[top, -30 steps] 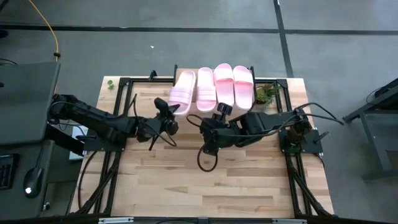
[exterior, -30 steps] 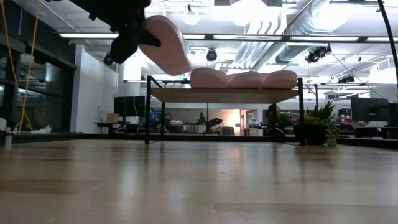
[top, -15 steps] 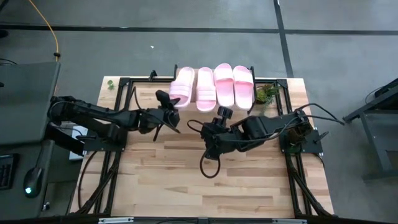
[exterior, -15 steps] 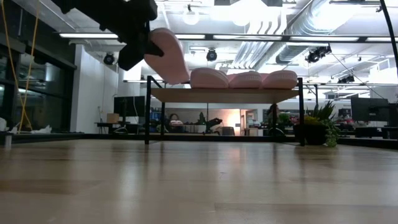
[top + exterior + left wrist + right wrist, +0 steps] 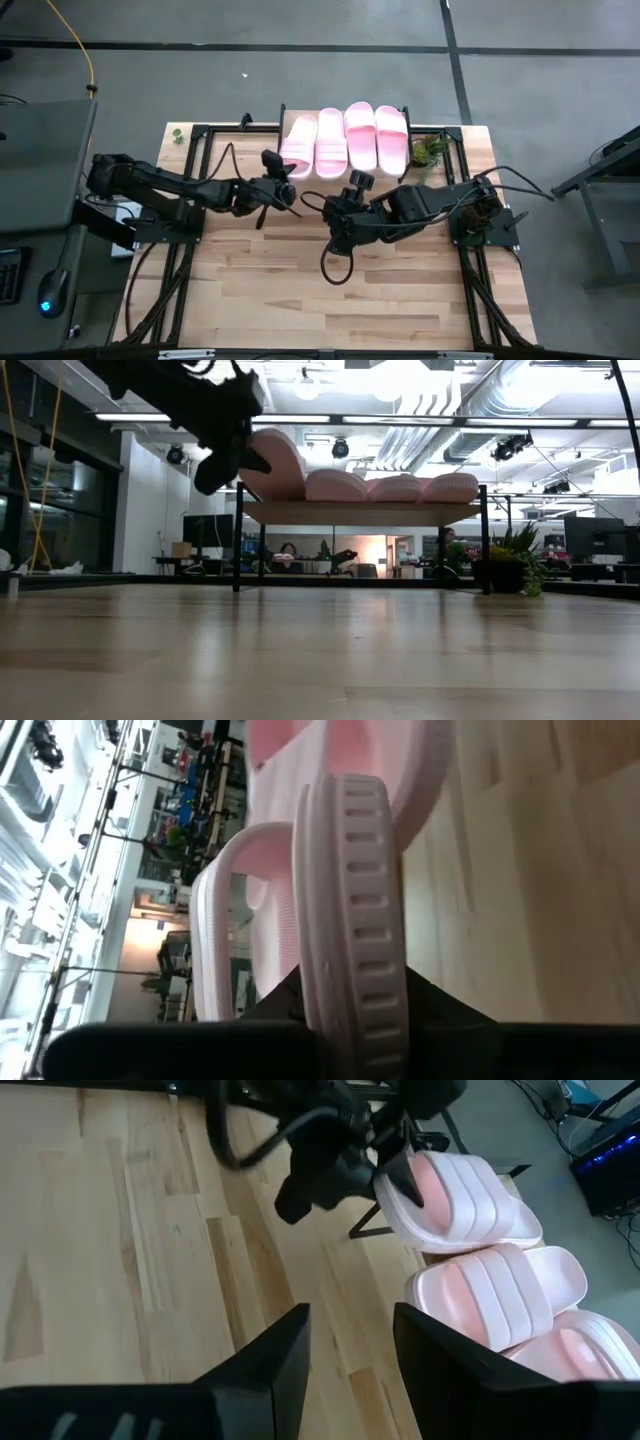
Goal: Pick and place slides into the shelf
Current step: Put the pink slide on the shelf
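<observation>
A: Where is the last sandal now?

B: My left end effector [image 5: 283,186] is clamped on the toe end of the fourth slide [image 5: 296,148]. This slide is tilted, its heel end already over the left end of the shelf [image 5: 360,512], its toe end raised and just off the front edge.

A: And the other three slides [image 5: 361,137]?

B: They lie flat on the shelf, side by side, just to the right of the one I hold. Their long axes run from front to back, and the held slide points almost the same way, leaning a little toward them.

A: Which arm is nearer to the free place?

B: The left one, I think. The free place lies straight ahead of its fingers, away from me, so the move is forward and down along the slide's long axis.

A: And the right end effector [image 5: 352,186]?

B: It waits over the counter [image 5: 400,290] in front of the shelf, fingers parted, holding nothing
</observation>
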